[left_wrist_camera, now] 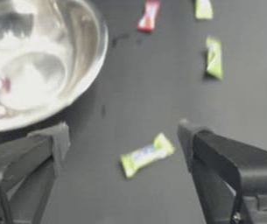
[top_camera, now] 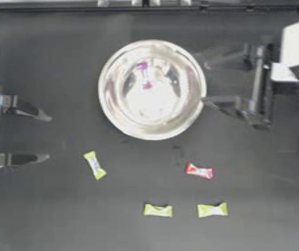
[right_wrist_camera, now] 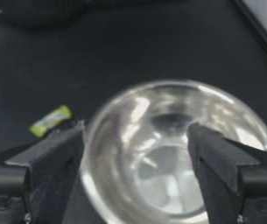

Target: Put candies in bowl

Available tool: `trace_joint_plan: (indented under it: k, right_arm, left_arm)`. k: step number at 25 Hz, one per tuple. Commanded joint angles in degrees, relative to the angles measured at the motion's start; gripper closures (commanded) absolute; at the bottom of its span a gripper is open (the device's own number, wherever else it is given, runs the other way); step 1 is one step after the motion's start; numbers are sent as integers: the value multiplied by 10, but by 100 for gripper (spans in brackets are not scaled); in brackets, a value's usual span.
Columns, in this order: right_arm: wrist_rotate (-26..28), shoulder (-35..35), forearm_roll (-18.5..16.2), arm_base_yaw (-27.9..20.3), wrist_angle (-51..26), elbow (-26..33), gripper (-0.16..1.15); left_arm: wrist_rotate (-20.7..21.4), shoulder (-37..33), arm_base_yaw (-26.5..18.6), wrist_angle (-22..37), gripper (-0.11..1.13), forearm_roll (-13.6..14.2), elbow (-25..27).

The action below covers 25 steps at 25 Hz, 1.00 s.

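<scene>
Left gripper (top_camera: pixel 45 137) waits at the left edge, jaws spread wide — right gripper (top_camera: pixel 207 81) likewise, extended inward.

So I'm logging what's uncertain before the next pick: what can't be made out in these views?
- Purple candy in the bowl: top view, glare and reflections blur its outline.
- Wrapper print on the lime-green candy: too small, blurred.
- Red candy: left wrist view, cut off by the edge.
- Left gripper and right gripper, both open: arms cut off by the top view's sides.
</scene>
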State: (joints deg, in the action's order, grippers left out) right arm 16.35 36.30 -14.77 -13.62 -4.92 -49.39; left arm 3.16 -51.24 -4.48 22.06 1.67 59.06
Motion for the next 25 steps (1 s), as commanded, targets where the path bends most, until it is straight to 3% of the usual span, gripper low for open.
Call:
trace_joint_plan:
  k: [1, 8, 16, 25]
  right_arm:
    - [0, 54, 4, 9, 32, -31, 1]
    - [0, 130, 7, 25, 66, -94, 1]
    - [1, 150, 7, 43, 68, -115, 1]
    - [2, 164, 13, 43, 80, -129, 1]
  left_arm:
    - [1, 47, -1, 30, -1, 17, -33]
    - [2, 111, -1, 48, -1, 21, -74]
    - [6, 196, 2, 106, -1, 29, -107]
    - [69, 294, 29, 131, -1, 40, -161]
